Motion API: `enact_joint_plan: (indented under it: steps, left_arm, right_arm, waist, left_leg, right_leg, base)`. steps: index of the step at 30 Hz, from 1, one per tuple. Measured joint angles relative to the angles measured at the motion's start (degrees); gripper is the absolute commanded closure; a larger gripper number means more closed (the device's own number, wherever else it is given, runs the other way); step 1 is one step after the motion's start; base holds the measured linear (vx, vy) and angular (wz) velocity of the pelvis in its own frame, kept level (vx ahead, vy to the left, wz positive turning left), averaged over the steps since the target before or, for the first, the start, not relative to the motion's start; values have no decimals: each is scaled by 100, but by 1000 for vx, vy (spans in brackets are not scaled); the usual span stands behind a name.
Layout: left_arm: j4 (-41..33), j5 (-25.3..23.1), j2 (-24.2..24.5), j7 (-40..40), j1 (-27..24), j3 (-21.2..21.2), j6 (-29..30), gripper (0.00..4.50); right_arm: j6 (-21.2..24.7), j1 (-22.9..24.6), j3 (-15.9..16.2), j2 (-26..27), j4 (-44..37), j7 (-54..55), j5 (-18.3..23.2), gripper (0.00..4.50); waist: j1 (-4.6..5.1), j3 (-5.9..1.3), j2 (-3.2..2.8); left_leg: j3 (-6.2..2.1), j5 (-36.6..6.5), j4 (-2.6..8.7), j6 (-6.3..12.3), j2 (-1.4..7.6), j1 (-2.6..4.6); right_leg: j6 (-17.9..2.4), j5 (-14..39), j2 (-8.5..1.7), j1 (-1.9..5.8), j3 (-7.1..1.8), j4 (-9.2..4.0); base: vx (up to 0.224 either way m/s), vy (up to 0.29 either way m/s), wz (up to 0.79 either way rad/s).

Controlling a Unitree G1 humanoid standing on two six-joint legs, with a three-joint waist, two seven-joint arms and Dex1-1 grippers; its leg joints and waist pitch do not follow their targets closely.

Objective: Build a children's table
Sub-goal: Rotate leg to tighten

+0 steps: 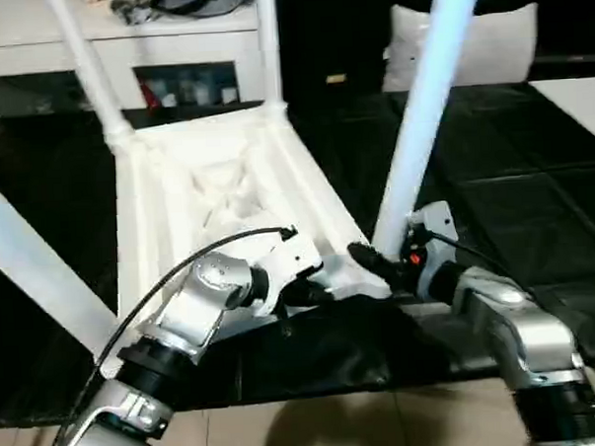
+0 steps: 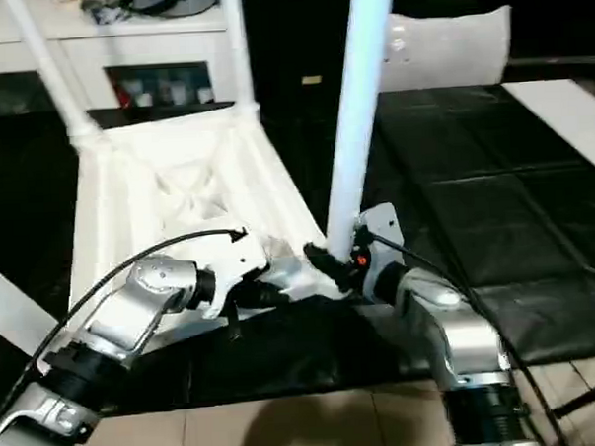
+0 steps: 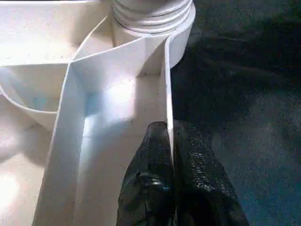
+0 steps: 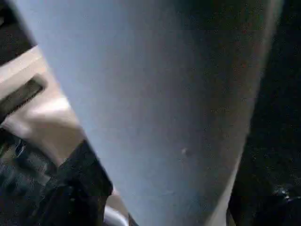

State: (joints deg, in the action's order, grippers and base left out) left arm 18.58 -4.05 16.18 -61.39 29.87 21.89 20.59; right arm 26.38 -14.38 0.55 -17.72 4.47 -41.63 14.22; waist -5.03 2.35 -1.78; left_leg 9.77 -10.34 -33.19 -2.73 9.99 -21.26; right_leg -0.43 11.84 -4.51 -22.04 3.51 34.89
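The children's table lies upside down on a black mat, its ribbed tabletop (image 1: 227, 187) facing up. Legs stand in its corner sockets: two at the far corners (image 1: 88, 64) (image 1: 267, 47), one at the near left (image 1: 33, 264), and one at the near right (image 1: 426, 109). My left gripper (image 3: 170, 155) is shut on the thin rim wall of the tabletop near the near-right socket (image 3: 153, 19). My right gripper (image 1: 378, 259) straddles the base of the near-right leg (image 4: 155, 108). One finger (image 4: 75, 188) lies against the leg, and the other stands slightly off it.
A white cabinet (image 1: 33, 57) with glass doors stands behind the table. A white cushion (image 1: 487, 47) sits at the back right. The black mat (image 1: 494, 205) reaches to the right, and its edge meets beige floor tiles (image 1: 336, 429) near me. A white panel (image 1: 579, 102) lies far right.
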Motion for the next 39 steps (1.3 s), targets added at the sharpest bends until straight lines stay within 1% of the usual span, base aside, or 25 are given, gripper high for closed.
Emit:
enact_joint_plan:
  steps: [1, 2, 6, 8, 9, 10, 13, 15, 17, 18, 19, 20, 22, 24, 25, 27, 30, 33, 35, 37, 39]
  left_arm:
    - [6, 10, 81, -122, 0, 38, -122, 450]
    - [22, 18, 147, -218, 0, 48, -209, 450]
    - [98, 20, 379, -561, 7, 148, -600, 450]
    - [124, 49, 546, -821, 12, 218, -822, 450]
    - [134, 55, 596, -913, 18, 237, -894, 450]
    - [146, 62, 661, -1035, 33, 276, -1001, 450]
    - [200, 95, 882, -1455, 56, 366, -1307, 450]
    - [214, 94, 979, -1666, 76, 406, -1439, 450]
    - [248, 94, 1032, -1841, 123, 479, -1569, 450]
    - [248, 96, 1040, -1897, 126, 503, -1605, 450]
    - [247, 104, 1042, -1976, 127, 525, -1645, 450]
    - [246, 115, 1050, -2018, 127, 546, -1670, 450]
    - [245, 156, 1053, -2113, 134, 581, -1704, 450]
    - [245, 166, 1044, -2190, 151, 614, -1715, 450]
    - [245, 172, 1037, -2226, 153, 631, -1725, 450]
    - [243, 185, 1031, -2259, 164, 670, -1743, 450]
    - [243, 186, 1033, -2317, 164, 683, -1781, 450]
    - [243, 187, 1030, -2321, 164, 690, -1806, 450]
    - [244, 189, 1030, -2321, 164, 692, -1815, 450]
    - [245, 189, 1031, -2321, 164, 692, -1815, 450]
    - [247, 189, 1033, -2321, 164, 691, -1815, 450]
  right_arm:
    - [-80, 70, 14, -188, 0, -278, 45, 86]
    - [-128, 97, 18, -307, 2, -456, 79, 86]
    - [-284, 106, 92, -732, 4, -1141, 138, 43]
    - [-347, 106, 167, -1019, 2, -1596, 193, 37]
    - [-374, 106, 198, -1086, 3, -1744, 201, 17]
    - [-465, 107, 263, -1214, 5, -1950, 202, 7]
    - [-741, 107, 433, -1733, 21, -2665, 200, 7]
    - [-804, 106, 435, -1826, 20, -2965, 241, 7]
    - [-806, 106, 478, -1825, 20, -3232, 371, 39]
    - [-804, 106, 501, -1825, 20, -3318, 413, 39]
    - [-798, 106, 528, -1826, 20, -3442, 447, 53]
    - [-795, 106, 561, -1827, 19, -3511, 478, 53]
    - [-766, 105, 645, -1828, 14, -3667, 604, 80]
    - [-745, 105, 745, -1827, 11, -3794, 666, 89]
    - [-708, 105, 786, -1827, 12, -3860, 679, 89]
    - [-674, 105, 819, -1821, 12, -3916, 730, 120]
    - [-652, 105, 876, -1756, 20, -4026, 771, 135]
    - [-633, 85, 897, -1704, 54, -4090, 793, 164]
    - [-628, 82, 907, -1705, 69, -4139, 814, 169]
    - [-572, 82, 917, -1705, 87, -4143, 855, 195]
    - [-536, 78, 930, -1705, 89, -4160, 872, 209]
  waist:
    - [-28, 1, -1]
    - [-33, 1, -2]
    - [-32, 5, -7]
    - [-49, 5, -6]
    - [-56, 4, -5]
    - [-74, 5, -7]
    - [-137, 5, -5]
    - [-163, 4, -4]
    - [-176, 4, -4]
    - [-178, 4, -4]
    - [-182, 4, -2]
    - [-185, 3, -1]
    - [-197, 3, -1]
    - [-206, 3, -1]
    - [-209, 3, -1]
    - [-214, 3, -1]
    - [-213, 3, -2]
    - [-220, 3, -2]
    - [-224, 3, -1]
    - [-223, 3, -1]
    - [-222, 3, -2]
  left_leg:
    - [-1, 0, 0, 0, 0, -2]
    - [0, 0, -1, 0, 0, -1]
    - [0, 1, -7, -1, 0, 2]
    - [1, 1, -8, 0, 0, 6]
    - [1, 1, -9, 0, 0, 6]
    - [2, 0, -10, 0, -1, 5]
    - [4, -1, -10, 1, -1, 4]
    - [4, 0, -10, 1, 0, 5]
    - [5, 0, -12, 1, 0, 5]
    - [5, 0, -14, 2, 0, 5]
    - [8, 0, -16, 2, 0, 5]
    - [8, 0, -16, 2, 0, 5]
    - [9, -1, -20, 2, 0, 5]
    - [9, -1, -22, 2, 0, 5]
    - [10, -1, -24, 2, 0, 5]
    - [10, -1, -26, 2, 0, 6]
    - [10, -1, -26, 2, 0, 6]
    - [10, -1, -26, 2, 0, 5]
    - [11, -1, -26, 3, 0, 5]
    - [11, -1, -26, 3, 0, 5]
    - [11, -1, -26, 3, 0, 6]
  right_leg:
    - [1, 1, 0, 0, 1, 0]
    - [1, 1, 0, 0, 1, 0]
    - [-2, -2, -4, 5, 1, 1]
    - [-2, -2, -5, 11, 1, 1]
    - [-2, -2, -5, 12, 2, 1]
    - [-2, -2, -8, 11, 2, 1]
    - [-2, -1, -9, 11, 3, 0]
    - [-1, -1, -9, 12, 4, 1]
    - [-2, -1, -11, 12, 5, 2]
    - [-2, -1, -11, 13, 5, 2]
    - [-2, -1, -14, 13, 5, 3]
    - [-2, -1, -14, 14, 5, 3]
    - [-2, -2, -17, 15, 6, 5]
    - [-3, -2, -17, 15, 6, 6]
    - [-3, -2, -18, 15, 7, 7]
    - [-3, -2, -19, 15, 7, 8]
    - [-3, -2, -19, 16, 7, 10]
    - [-3, -2, -20, 15, 8, 9]
    - [-3, -2, -20, 16, 9, 9]
    - [-3, -2, -21, 16, 10, 10]
    - [-3, -2, -21, 15, 10, 10]
  base:
    - [0, 0, 0]
    - [0, 0, 0]
    - [0, 0, 0]
    - [0, 0, 0]
    - [0, 0, 0]
    - [0, 0, 0]
    - [0, 0, 0]
    - [0, 0, 0]
    - [0, 0, 0]
    - [0, 0, 0]
    - [0, 0, 0]
    - [0, 0, 0]
    - [0, 0, 0]
    - [0, 0, 0]
    - [0, 0, 0]
    - [0, 0, 0]
    - [0, 0, 0]
    - [0, 0, 0]
    - [0, 0, 0]
    - [0, 0, 0]
    - [0, 0, 0]
